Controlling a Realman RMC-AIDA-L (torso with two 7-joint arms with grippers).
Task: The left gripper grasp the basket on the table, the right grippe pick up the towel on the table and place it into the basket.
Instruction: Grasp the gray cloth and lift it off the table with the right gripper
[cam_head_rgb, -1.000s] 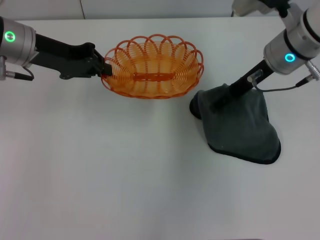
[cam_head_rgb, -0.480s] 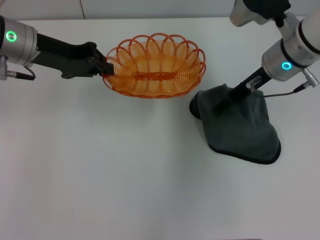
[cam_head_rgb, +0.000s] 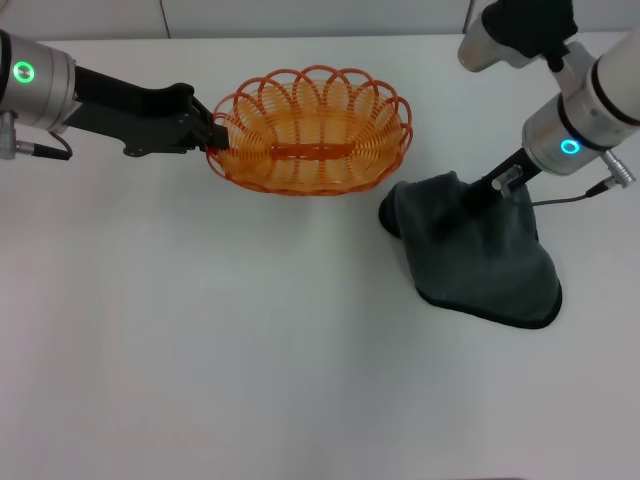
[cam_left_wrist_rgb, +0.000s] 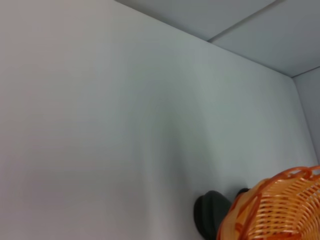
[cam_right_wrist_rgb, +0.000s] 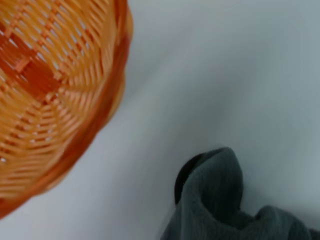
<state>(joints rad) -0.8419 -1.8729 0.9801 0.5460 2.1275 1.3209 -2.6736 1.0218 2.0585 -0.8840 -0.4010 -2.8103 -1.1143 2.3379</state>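
Note:
The orange wire basket (cam_head_rgb: 300, 183) is held up over the back middle of the white table (cam_head_rgb: 250, 350). My left gripper (cam_head_rgb: 208, 137) is shut on its left rim. To the right of the basket lies the dark grey towel (cam_head_rgb: 485, 265), with its upper part pulled into a raised peak. My right gripper (cam_head_rgb: 472, 196) is open at that peak. In the left wrist view the basket (cam_left_wrist_rgb: 275, 210) shows with the towel (cam_left_wrist_rgb: 210, 215) behind it. The right wrist view has the basket (cam_right_wrist_rgb: 50, 90) and a raised fold of the towel (cam_right_wrist_rgb: 215, 200).
The table's far edge runs just behind the basket, and a wall lies beyond it. Bare white tabletop spreads across the whole front half and the left side.
My right arm has come down a little toward the towel's upper part. The basket and left gripper have shifted only slightly.

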